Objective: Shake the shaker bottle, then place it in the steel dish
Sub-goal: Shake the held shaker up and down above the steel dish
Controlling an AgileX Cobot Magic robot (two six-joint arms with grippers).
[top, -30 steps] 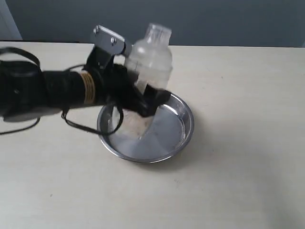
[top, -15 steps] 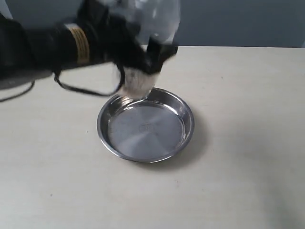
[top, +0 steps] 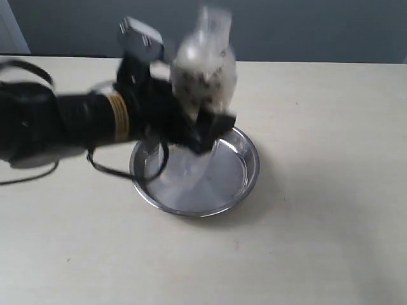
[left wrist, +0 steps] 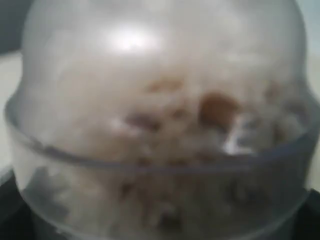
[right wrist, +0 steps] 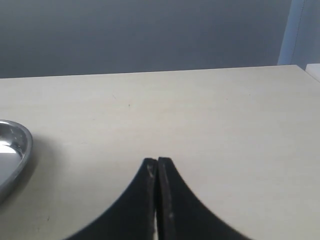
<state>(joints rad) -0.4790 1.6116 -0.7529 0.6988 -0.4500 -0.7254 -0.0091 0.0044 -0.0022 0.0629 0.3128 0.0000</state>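
Spreading under everything, the pale worktop carries the dish, a round, shiny pan with a raised rim. A black arm reaches in from the left of the exterior view, over the dish's left side. The shaker stands roughly upright above the dish's back-centre part, smeared by motion blur, which hides whether its base clears the pan. The left claw stands wide, clamped around the shaker's body below the dome. The right claw has its jaws pressed together, empty, over bare worktop and apart from the dish's rim. Brown beads float high inside the dome.
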